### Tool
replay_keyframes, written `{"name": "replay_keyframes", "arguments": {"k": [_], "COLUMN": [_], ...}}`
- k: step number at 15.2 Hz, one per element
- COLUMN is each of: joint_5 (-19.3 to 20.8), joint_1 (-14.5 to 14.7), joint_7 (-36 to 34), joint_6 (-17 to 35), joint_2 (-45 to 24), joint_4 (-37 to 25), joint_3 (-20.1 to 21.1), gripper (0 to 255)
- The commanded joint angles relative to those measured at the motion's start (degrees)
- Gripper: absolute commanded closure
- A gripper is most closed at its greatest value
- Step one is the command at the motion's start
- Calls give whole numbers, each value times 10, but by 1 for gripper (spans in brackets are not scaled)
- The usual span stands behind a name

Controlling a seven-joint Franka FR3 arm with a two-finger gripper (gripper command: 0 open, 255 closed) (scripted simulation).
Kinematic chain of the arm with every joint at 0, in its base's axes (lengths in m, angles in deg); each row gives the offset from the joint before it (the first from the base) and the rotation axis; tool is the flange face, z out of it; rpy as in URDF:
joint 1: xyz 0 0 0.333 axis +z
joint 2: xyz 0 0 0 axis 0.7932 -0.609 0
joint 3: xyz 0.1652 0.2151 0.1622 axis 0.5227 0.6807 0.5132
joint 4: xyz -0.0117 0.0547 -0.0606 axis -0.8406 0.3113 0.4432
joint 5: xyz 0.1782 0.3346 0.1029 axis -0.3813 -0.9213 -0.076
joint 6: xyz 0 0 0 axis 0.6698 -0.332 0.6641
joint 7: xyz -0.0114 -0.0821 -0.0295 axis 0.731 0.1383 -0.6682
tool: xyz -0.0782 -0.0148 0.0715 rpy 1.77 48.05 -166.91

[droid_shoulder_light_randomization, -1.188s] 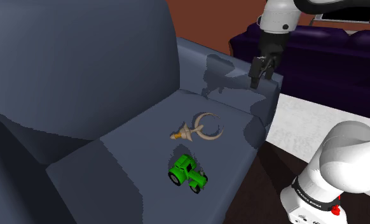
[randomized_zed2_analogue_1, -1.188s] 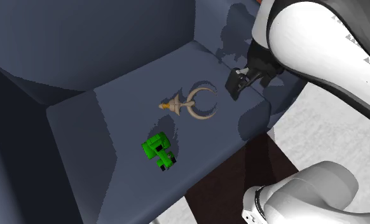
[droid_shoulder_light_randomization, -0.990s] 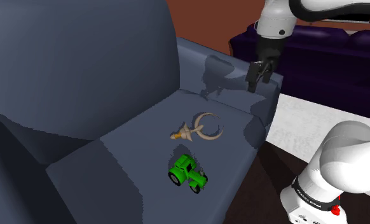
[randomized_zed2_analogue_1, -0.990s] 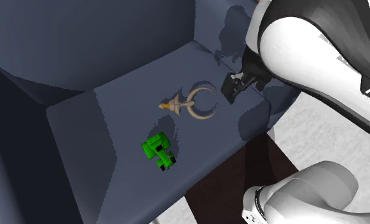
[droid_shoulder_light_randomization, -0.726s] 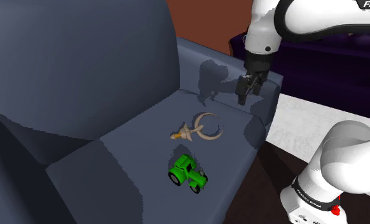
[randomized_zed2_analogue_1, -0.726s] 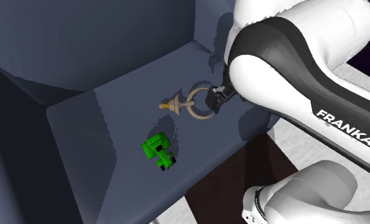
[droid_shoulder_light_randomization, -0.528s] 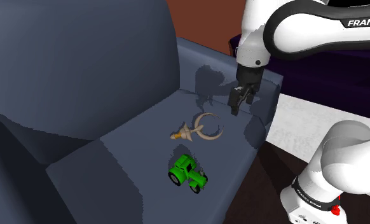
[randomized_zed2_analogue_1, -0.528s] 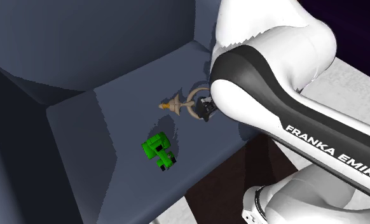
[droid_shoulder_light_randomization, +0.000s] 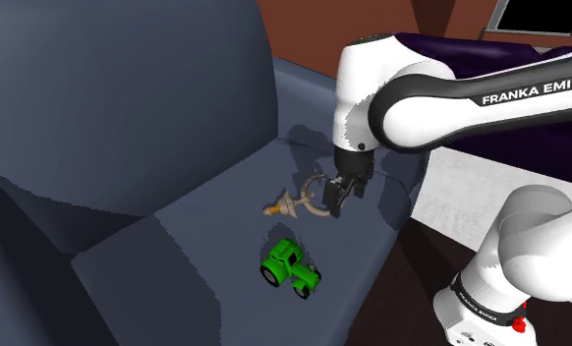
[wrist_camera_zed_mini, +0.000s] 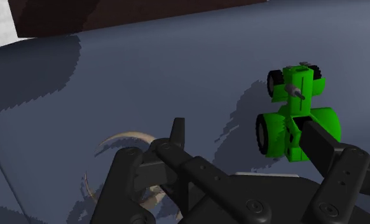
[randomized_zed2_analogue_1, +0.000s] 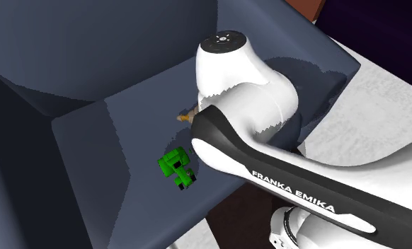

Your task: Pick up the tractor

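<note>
Blue-grey upholstery is spreading across the scene, a broad sofa seat cushion (droid_shoulder_light_randomization: 196, 236) lying below a tall backrest, with a reddish-brown wall behind. A bright green toy tractor with black wheels (droid_shoulder_light_randomization: 292, 267) (randomized_zed2_analogue_1: 176, 168) (wrist_camera_zed_mini: 294, 111) is sitting upright on the cushion near its front edge, touched by nothing. Near it, farther back on the cushion, a tan crescent-shaped ornament with a small pointed stem (droid_shoulder_light_randomization: 286, 204) (wrist_camera_zed_mini: 123, 138) is lying flat. The all-black gripper (droid_shoulder_light_randomization: 335, 200) (wrist_camera_zed_mini: 244, 127) is hovering just above the ornament, its fingers standing wide apart and clasping nothing. In the wrist view the tractor is showing just beyond one fingertip.
</note>
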Motion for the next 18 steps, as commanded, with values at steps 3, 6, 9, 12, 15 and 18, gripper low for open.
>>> {"name": "replay_keyframes", "arguments": {"k": [3,6,9,12,15,18], "joint_5": [-22,-33,-37,-35,-33,-29], "joint_1": [14,23,28,29,27,26], "joint_7": [-26,-48,-73,-81,-83,-85], "joint_6": [66,117,167,200,228,253], "joint_2": [-57,-109,-168,-197,-216,-233], "joint_4": [11,10,2,6,16,24], "joint_3": [37,66,96,107,112,116], "gripper": [0,0,0,0,0,0]}}
